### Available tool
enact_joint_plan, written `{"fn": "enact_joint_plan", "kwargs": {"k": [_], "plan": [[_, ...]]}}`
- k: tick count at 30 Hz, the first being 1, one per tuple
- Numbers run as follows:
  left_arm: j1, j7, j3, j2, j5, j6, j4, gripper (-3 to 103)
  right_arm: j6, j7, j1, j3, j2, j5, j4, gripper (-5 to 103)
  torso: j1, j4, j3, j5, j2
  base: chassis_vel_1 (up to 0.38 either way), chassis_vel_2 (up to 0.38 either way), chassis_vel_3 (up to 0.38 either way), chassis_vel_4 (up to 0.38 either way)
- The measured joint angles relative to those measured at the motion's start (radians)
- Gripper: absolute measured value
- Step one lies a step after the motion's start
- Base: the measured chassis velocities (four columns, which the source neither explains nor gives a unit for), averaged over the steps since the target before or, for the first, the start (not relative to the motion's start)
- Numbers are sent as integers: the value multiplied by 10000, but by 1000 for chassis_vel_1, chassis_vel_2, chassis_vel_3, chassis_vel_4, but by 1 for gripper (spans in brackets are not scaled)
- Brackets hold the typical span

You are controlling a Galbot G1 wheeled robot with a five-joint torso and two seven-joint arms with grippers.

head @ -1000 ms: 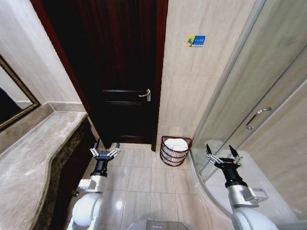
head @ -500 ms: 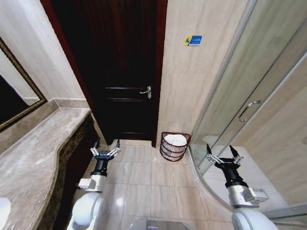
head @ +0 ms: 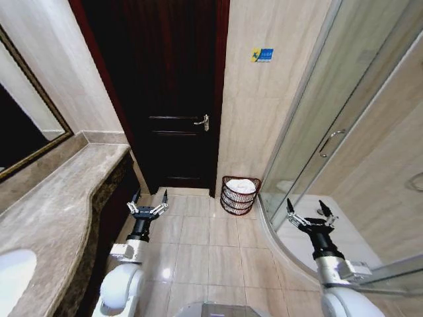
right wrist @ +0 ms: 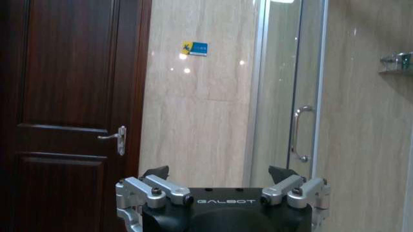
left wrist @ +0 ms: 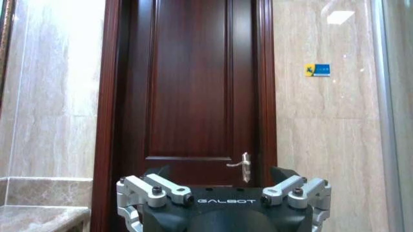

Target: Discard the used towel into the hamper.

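The hamper [head: 240, 195] stands on the floor at twelve o'clock beside the dark door [head: 173, 99], white towel [head: 242, 187] already inside. Left hand [head: 148, 209] and right hand [head: 309, 218] hover low, spread wide, empty, apparently done.

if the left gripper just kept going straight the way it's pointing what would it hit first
Most likely the dark wooden door. The left gripper hangs open and empty, facing it squarely in its wrist view, with nothing seen in between. The hamper stands off to the right of that line, by the tiled wall.
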Motion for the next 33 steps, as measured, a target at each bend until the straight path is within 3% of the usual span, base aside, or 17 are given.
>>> {"fn": "enact_joint_plan", "kwargs": {"k": [21, 26, 33], "plan": [[-33, 126, -97, 145, -343, 361, 215, 100, -83, 100, 118, -737, 374, -666, 160, 100, 0, 1, 0, 0, -2, 123, -103, -99, 122], [-53, 67, -159, 233, -527, -180, 504, 100, 18, 157, 142, -952, 501, -846, 134, 100, -2, 2, -1, -1, -2, 128, -57, -55, 115], [-27, 79, -139, 260, -557, -308, 616, 100, -52, 193, 35, -993, 674, -881, 159, 100, -2, 1, -1, 1, -1, 40, -25, -30, 29]]}}
